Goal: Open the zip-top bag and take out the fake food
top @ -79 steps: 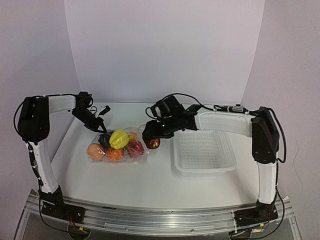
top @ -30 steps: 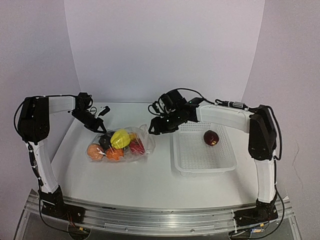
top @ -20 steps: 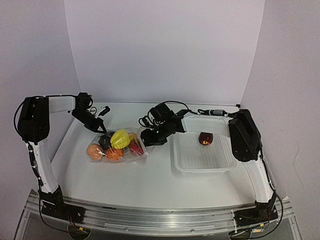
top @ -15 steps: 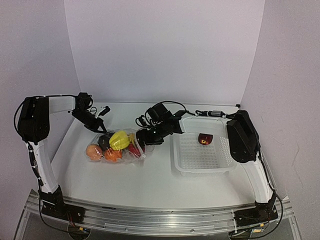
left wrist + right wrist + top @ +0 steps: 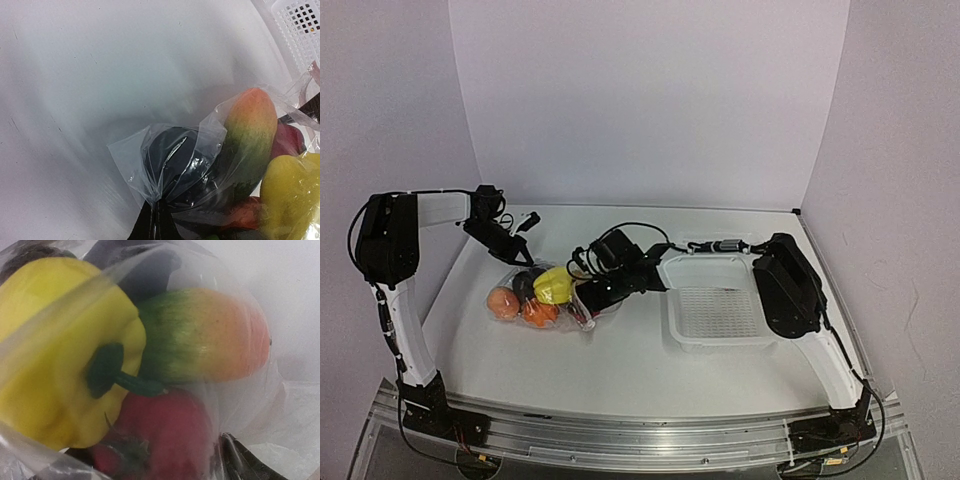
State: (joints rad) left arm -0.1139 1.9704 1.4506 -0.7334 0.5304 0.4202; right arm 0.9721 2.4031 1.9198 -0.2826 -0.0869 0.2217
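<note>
The zip-top bag (image 5: pixel 127 165) lay on the left half of the worktop (image 5: pixel 620 372), long axis running roughly left-right, its right end facing the white mesh basket (image 5: pixel 718 312) and near it, not touching. The fake food (image 5: pixel 555 284) was bunched up inside: a yellow pepper in the middle, a peach-and-green piece (image 5: pixel 210 345) next to it, a red piece (image 5: pixel 165 440) below, a dark purple piece (image 5: pixel 172 160) at the far-left corner, and orange ones on the near side.

The left arm rose from its base, folded over, and angled its left pincer (image 5: pixel 156 224) down to that far-left corner, clamped tight on a twist of the plastic.

The right arm was stretched low and long across the basket's far rim, with the right pincer (image 5: pixel 586 299) pushed up against the bag's right end. One of its fingers (image 5: pixel 240 460) sat way off to the side in the wrist view, so it looked spread wide, gripping nothing. Couldn't tell if it was actually inside the mouth.

A broad strip of worktop ran between the bag and the near edge.
</note>
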